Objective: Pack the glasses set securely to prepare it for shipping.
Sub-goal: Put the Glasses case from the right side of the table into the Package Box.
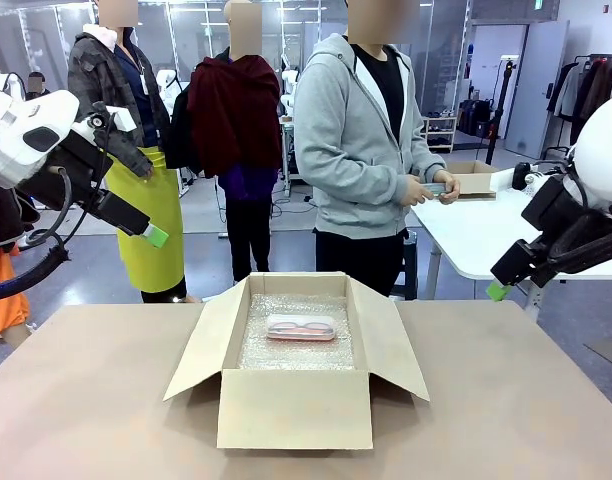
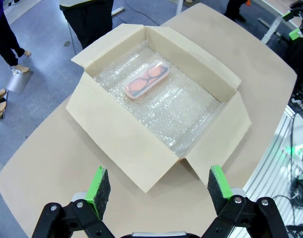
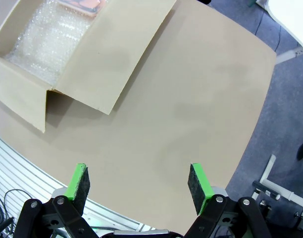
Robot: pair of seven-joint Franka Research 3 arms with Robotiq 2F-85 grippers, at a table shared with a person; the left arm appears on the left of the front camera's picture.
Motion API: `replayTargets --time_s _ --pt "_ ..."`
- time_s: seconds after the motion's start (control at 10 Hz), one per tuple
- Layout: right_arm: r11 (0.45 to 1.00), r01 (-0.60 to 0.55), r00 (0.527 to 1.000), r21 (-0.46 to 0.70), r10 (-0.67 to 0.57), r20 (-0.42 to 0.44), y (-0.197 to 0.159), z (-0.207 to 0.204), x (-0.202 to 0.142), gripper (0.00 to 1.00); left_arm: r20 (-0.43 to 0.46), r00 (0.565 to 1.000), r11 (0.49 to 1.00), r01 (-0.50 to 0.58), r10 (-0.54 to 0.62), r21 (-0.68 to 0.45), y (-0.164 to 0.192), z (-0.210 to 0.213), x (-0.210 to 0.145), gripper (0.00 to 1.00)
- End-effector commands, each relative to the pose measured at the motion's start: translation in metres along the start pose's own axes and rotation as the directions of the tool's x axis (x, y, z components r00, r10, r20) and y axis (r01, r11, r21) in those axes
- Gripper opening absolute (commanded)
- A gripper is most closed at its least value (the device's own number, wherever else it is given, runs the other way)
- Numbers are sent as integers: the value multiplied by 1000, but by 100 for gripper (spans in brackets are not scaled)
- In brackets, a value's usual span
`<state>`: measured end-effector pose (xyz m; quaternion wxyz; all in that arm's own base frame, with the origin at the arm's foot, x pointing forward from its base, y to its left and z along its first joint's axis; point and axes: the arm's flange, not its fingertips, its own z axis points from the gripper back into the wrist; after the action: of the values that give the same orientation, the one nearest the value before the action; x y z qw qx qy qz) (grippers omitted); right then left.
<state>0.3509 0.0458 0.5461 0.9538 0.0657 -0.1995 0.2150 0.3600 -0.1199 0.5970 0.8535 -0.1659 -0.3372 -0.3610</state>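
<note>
Risk: open cardboard box point(image 1: 294, 410) has bubble wrap point(image 1: 286, 352) on its floor only. The pink glasses case point(image 1: 301, 327) lies loose on top near the box's far wall with nothing over it, so it likely slides in shipping unless covered. Splayed box flaps could get creased by a descending arm. Box contents are the wrap and that one case. The flat greenish item point(image 1: 438, 187), held by a person beyond the box, is probably the second case. Left gripper point(image 2: 159, 184) and right gripper point(image 3: 139, 181) hover above, off either side of the box, jaws spread wide, empty.

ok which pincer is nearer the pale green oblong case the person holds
Right. The right pincer hangs below-right of the pale green oblong case; the left pincer is far to its left.
</note>
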Motion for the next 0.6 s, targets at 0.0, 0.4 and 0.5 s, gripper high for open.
replayTargets --time_s 0.0,0.4,0.5 --pt "1000 10 1000 -15 -9 11 2 -2 -3 100 19 1000 1000 5 -4 -10 1 1 -1 100" --pt "1000 10 1000 -15 -9 11 2 -2 -3 100 19 1000 1000 5 -4 -10 1 1 -1 100" --pt "1000 10 1000 -15 -9 11 2 -2 -3 100 19 1000 1000 5 -4 -10 1 1 -1 100"
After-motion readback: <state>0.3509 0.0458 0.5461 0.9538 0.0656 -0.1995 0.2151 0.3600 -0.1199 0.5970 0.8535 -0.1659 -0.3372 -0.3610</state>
